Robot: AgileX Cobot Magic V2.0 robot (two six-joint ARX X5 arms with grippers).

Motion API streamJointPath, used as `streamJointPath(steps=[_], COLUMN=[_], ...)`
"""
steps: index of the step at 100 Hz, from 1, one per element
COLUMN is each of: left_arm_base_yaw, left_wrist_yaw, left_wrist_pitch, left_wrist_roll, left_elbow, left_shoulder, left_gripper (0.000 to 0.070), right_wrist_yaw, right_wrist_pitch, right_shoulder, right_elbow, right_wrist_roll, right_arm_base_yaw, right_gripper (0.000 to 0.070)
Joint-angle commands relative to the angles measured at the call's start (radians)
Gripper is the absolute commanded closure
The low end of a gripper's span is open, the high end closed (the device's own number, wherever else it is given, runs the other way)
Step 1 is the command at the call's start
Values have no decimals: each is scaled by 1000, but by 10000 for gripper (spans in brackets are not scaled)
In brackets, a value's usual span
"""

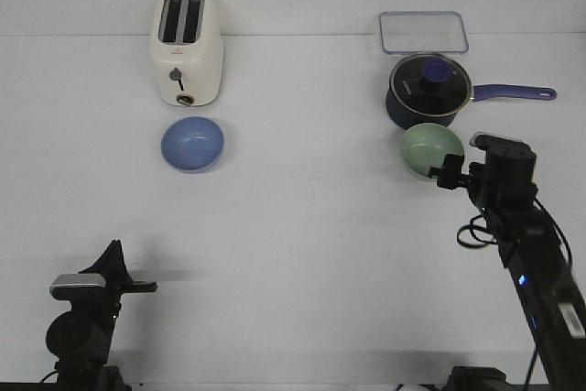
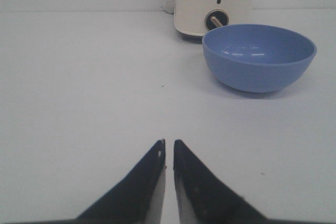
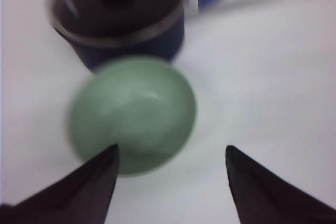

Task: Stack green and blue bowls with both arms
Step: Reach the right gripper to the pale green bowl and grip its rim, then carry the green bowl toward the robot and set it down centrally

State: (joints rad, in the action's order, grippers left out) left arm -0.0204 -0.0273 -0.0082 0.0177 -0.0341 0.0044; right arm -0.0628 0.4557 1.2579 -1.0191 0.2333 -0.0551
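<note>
The periwinkle blue bowl (image 1: 192, 144) sits upright on the white table just in front of the toaster; it also shows in the left wrist view (image 2: 259, 57). The pale green bowl (image 1: 430, 149) sits in front of the saucepan; it also shows in the right wrist view (image 3: 132, 114). My left gripper (image 1: 146, 287) is shut and empty, low at the near left, far from the blue bowl; its tips show in the left wrist view (image 2: 168, 143). My right gripper (image 1: 443, 171) is open and empty, just above the green bowl's near right rim; one fingertip (image 3: 111, 150) overlaps the bowl's edge.
A cream toaster (image 1: 187, 46) stands at the back left. A dark blue lidded saucepan (image 1: 428, 90) with a long handle (image 1: 513, 92) stands behind the green bowl. A clear lidded container (image 1: 423, 32) lies at the back right.
</note>
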Motion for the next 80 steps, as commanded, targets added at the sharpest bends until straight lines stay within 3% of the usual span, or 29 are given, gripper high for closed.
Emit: streamJointPath(steps=[1,14,32,38,47,50,80], left_arm_base_yaw=[-1,-1,-1,-1,-1,-1,-1], left_wrist_yaw=[1,1,1,1,1,1,1], left_wrist_pitch=[10,10,10,10,10,10,10], left_wrist_roll=[16,16,16,16,16,16,16], left_elbow=[20,20,20,20,20,20,20], left_shoulder=[-1,-1,-1,-1,-1,-1,-1], left_gripper=[688,688,688,688,688,688,688], right_wrist_yaw=[17,26,109,123,121,120,142], right_wrist_pitch=[-3,-32,-145,-171,-187,-191,-89], right_shoulder=[121,290,414,436,447,447,287], right_elbow=[-45,-98,-105,-105,-105,-105,-104], right_wrist_roll=[-15,-21,22,40,50,50,28], right_arm_base_yaw=[-13,-37,-64,-65,-65,-65,-63], right_gripper=[272,273,319,405,649,700,700])
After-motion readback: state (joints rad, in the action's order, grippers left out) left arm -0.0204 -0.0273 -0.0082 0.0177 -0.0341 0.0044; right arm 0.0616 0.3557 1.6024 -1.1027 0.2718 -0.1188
